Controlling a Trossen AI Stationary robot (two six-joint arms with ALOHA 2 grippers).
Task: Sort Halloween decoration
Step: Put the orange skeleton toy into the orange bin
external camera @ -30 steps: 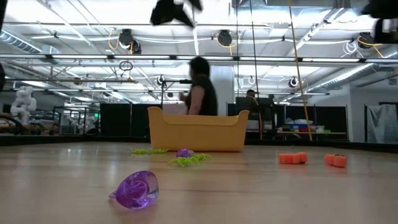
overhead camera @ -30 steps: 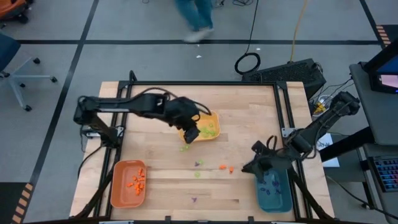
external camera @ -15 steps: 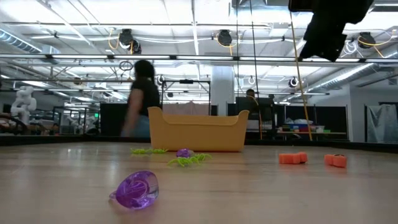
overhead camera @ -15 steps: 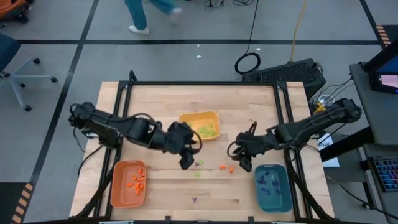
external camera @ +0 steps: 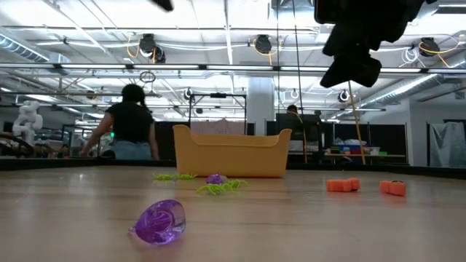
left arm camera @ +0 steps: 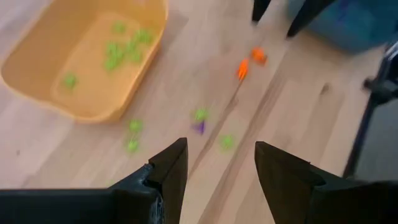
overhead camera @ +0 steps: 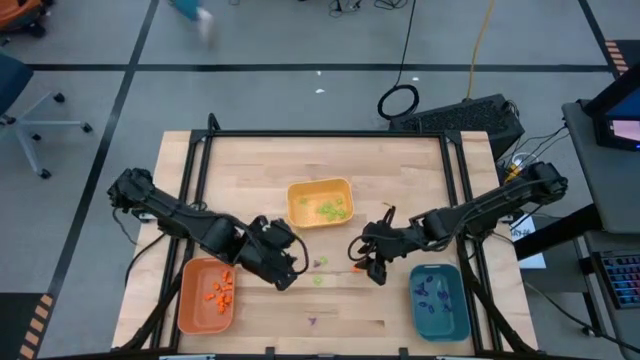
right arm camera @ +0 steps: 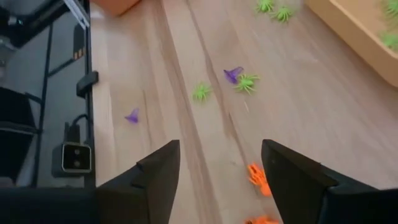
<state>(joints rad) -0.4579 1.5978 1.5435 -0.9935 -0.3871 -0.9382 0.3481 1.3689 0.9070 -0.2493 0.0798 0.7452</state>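
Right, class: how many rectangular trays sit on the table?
3: an orange tray on the left side, a yellow tray in the middle, a teal tray on the right side. None looks hidden.

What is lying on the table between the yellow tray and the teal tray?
In the high view, the right tool and orange pieces lie between the yellow tray and teal tray.

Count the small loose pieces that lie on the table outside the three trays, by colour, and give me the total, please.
Green pieces: 4
Purple pieces: 2
Orange pieces: 2
Total: 8
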